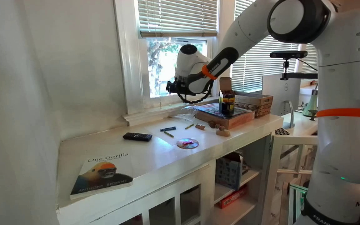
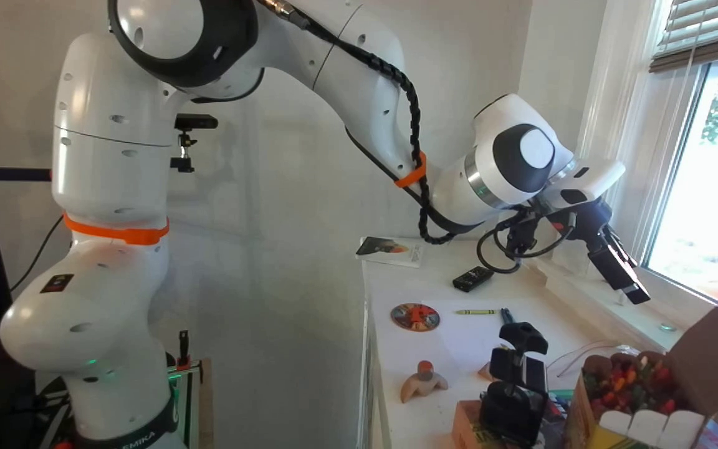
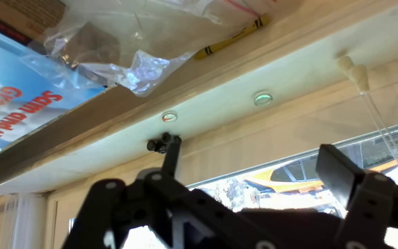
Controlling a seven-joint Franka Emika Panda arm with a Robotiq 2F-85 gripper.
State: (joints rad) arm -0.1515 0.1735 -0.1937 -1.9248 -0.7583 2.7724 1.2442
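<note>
The gripper (image 3: 250,148) is pointing down toward the window sill (image 3: 216,112), its two fingers standing wide apart. Two small round discs (image 3: 263,99) are lying on the sill, and a small black object (image 3: 157,144) is resting near the red-marked one, a fingertip partly overlapping it in the wrist view. A clear plastic bag (image 3: 143,69) is lying on the counter (image 1: 155,151) beside the sill, a yellow crayon (image 3: 231,38) showing along its edge
</note>
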